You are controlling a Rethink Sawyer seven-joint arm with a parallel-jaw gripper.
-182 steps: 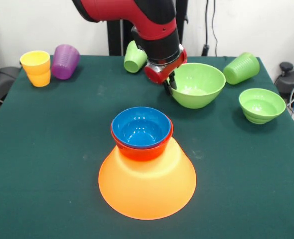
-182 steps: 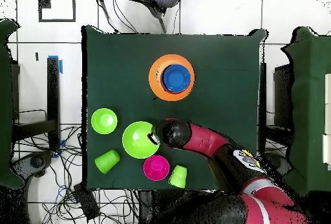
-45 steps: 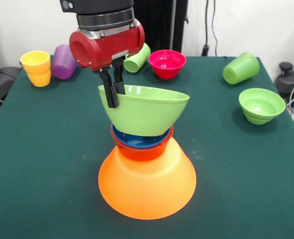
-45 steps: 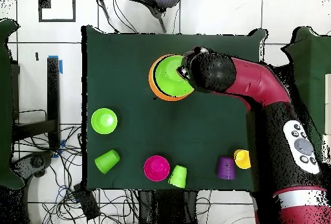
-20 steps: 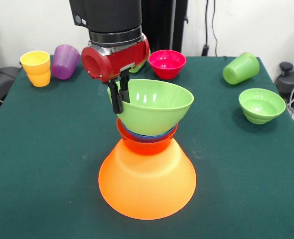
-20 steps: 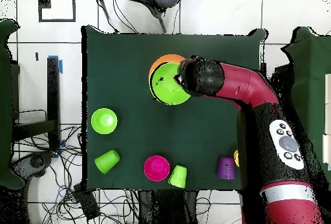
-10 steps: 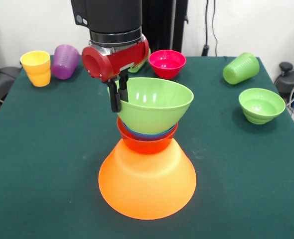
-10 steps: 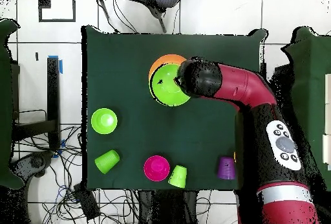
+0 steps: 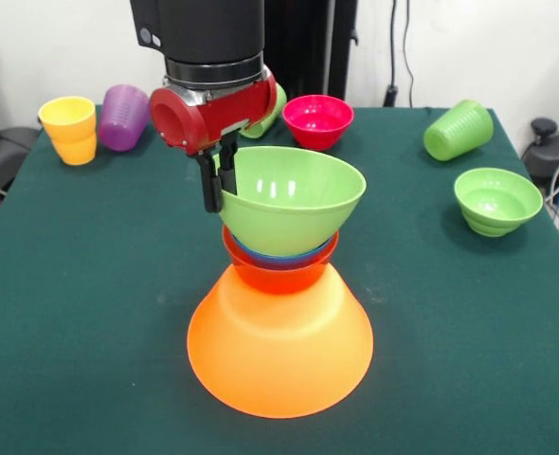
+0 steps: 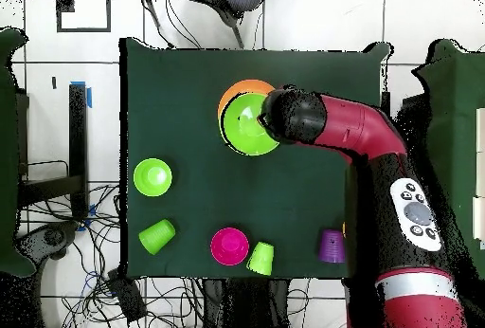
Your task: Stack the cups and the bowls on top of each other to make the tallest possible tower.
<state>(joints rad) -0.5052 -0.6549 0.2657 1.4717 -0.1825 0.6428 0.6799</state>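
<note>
Front view: my gripper (image 9: 218, 182) is clamped on the left rim of the large light green bowl (image 9: 289, 201), one finger inside the wall, one outside. Compared with a couple of seconds ago the bowl has barely moved and is still tilted; it now sits in the blue bowl (image 9: 281, 256), which nests in the red-orange bowl (image 9: 278, 275) on the upturned huge orange bowl (image 9: 279, 351), centre-low in frame. It looks seated but shifted a bit right of the stack axis, slight tilt. My read: placement is basically done, the next move is to release and lift clear without dragging the rim. Still loose on the table: yellow cup (image 9: 69, 129) and purple cup (image 9: 124, 117) upper left, pink bowl (image 9: 317, 120) top centre, a light green cup (image 9: 459, 129) on its side upper right, small green bowl (image 9: 496, 200) at right. Overhead view: the light green bowl (image 10: 246, 123) covers most of the orange base (image 10: 237, 92), offset toward lower right; only an orange crescent shows at upper left. My arm (image 10: 350, 135) hides the grip. Small green bowl (image 10: 152, 176), pink bowl (image 10: 229, 246), two green cups (image 10: 157, 236) and the purple cup (image 10: 331, 245) sit along the lower part of the table.
</note>
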